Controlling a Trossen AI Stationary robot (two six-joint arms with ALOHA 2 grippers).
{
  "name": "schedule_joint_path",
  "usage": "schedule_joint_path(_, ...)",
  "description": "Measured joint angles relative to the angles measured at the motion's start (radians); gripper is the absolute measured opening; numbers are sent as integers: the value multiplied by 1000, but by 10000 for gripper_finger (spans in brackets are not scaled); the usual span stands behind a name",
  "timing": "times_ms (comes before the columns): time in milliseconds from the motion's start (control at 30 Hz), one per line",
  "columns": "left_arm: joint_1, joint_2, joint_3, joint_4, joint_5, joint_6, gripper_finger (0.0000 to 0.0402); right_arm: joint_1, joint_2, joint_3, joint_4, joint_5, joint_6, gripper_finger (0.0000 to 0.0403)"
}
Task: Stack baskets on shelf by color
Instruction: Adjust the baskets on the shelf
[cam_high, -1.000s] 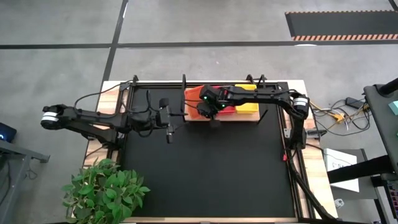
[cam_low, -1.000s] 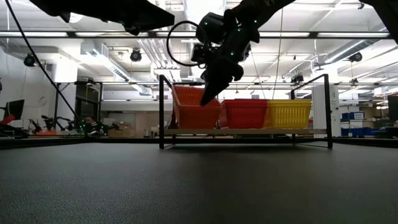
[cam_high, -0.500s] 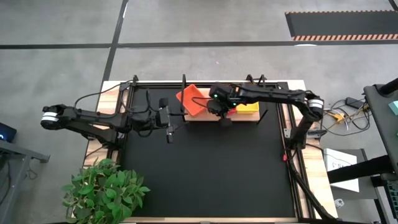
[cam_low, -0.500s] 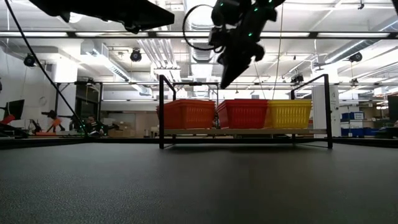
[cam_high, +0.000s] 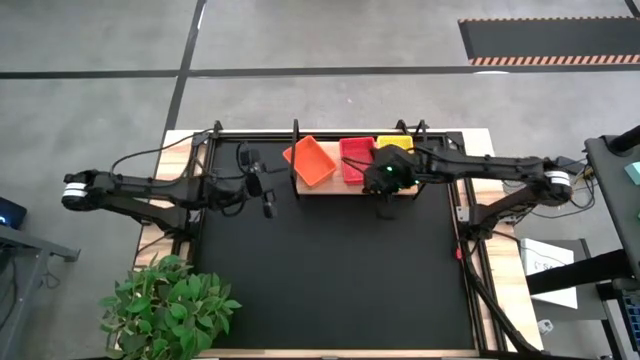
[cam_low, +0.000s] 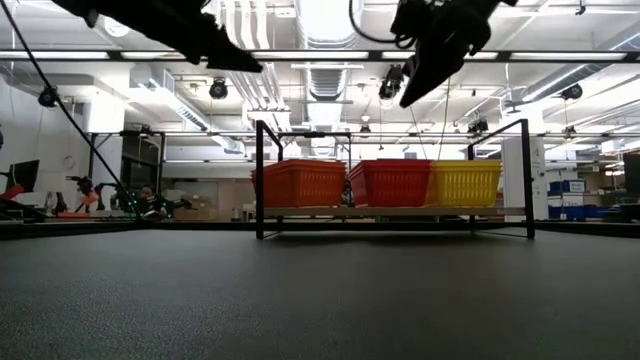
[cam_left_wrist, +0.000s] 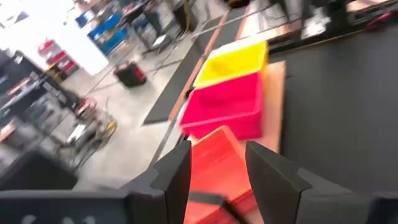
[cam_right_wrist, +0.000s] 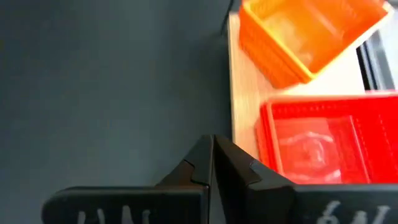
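Three baskets rest by their bottoms on the wooden shelf (cam_high: 345, 188) at the table's far edge. The orange basket (cam_high: 312, 160) is on the left, turned askew, the red one (cam_high: 357, 158) is in the middle and the yellow one (cam_high: 394, 146) is on the right. In the low view, orange (cam_low: 303, 183), red (cam_low: 390, 182) and yellow (cam_low: 464, 182) stand side by side. My right gripper (cam_high: 385, 211) is shut, raised just in front of the red basket, with nothing in it. My left gripper (cam_high: 268, 208) hovers open to the left of the shelf, pointing at the orange basket (cam_left_wrist: 217, 168).
The black mat (cam_high: 330, 270) stretches bare from the shelf toward the near edge. Thin black uprights (cam_low: 258, 180) stand at the shelf's ends. A green plant (cam_high: 165, 300) sits off the table's near left corner.
My right gripper, shut throughout, has drawn back from the orange basket. It moved toward the table's right and near edge and rose. The orange basket, tipped up under its tip before, now sits level on the shelf, askew. My left gripper has turned a little in place.
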Motion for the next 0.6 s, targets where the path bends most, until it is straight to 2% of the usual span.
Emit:
schedule_joint_path(167, 72, -29, -9, -101, -5, -92, 121, 47, -88, -100, 135, 0, 7, 9)
schedule_joint_path(333, 153, -6, -45, -174, 5, -186, 78, 63, -133, -184, 209, 0, 2, 9)
schedule_joint_path(600, 229, 109, -52, -170, 27, -162, 8, 62, -145, -220, 216, 33, -38, 9)
